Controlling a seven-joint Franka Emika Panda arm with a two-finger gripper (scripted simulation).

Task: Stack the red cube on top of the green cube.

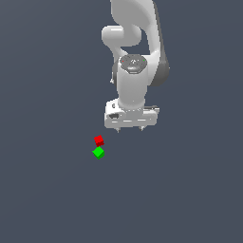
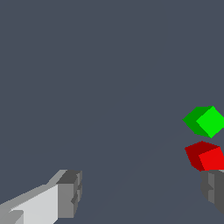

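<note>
Count: one red cube (image 1: 98,140), one green cube (image 1: 98,153), one arm. In the exterior view both cubes lie on the grey floor (image 1: 47,190), just beside each other, neither stacked; whether they touch cannot be told. To their right the gripper (image 1: 129,130) hangs above the floor, fingers spread wide, holding nothing. In the wrist view the red cube (image 2: 205,156) sits just beside one fingertip (image 2: 213,187).

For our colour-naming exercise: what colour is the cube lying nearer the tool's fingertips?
Red. The red cube shows best in the wrist view, beside a fingertip.
</note>
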